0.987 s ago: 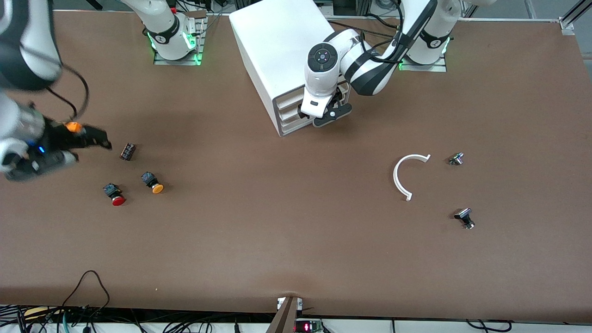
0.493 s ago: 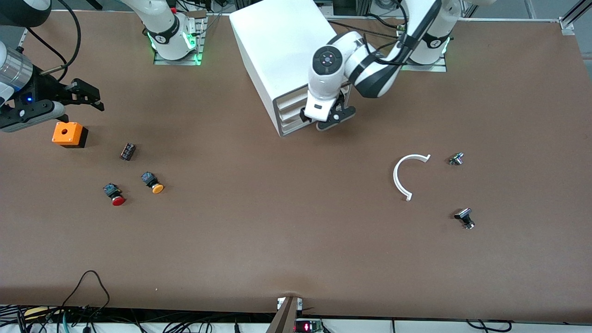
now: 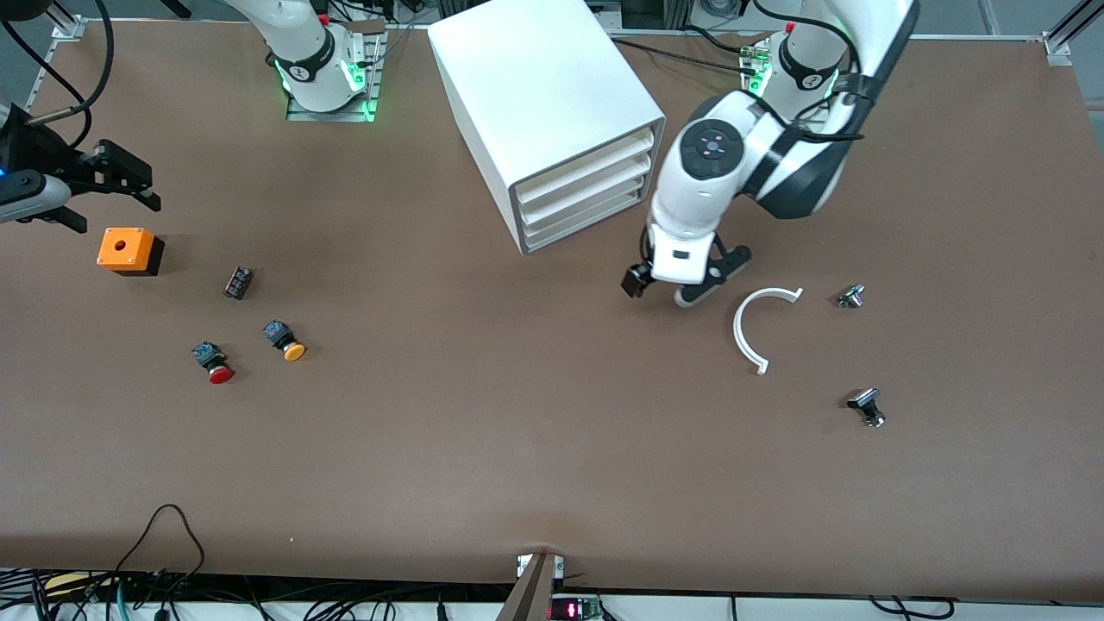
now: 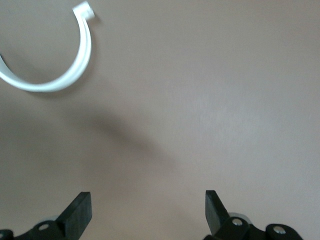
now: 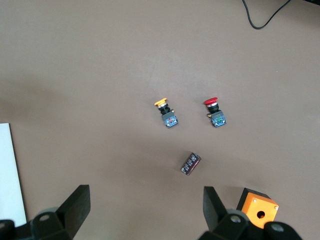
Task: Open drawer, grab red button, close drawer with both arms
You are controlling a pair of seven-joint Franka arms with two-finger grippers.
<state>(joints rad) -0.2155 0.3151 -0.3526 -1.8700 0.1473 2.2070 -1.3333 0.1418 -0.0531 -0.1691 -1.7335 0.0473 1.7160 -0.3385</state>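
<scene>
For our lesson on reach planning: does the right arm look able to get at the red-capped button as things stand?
Probably yes. The right gripper hangs open over the table by the orange box, and the red-capped button lies in the open nearer the front camera; the orange-capped button lies apart from it.

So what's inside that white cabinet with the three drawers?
Can't tell. The cabinet shows three drawers, all shut, so their contents are hidden. The red button lies on the table.

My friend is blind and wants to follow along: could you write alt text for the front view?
Two white robot arms hang over a brown table, fingers open and empty: the left gripper beside a white curved piece, the right gripper above an orange box. All three drawers of the white cabinet are shut; the red button lies untouched.
</scene>
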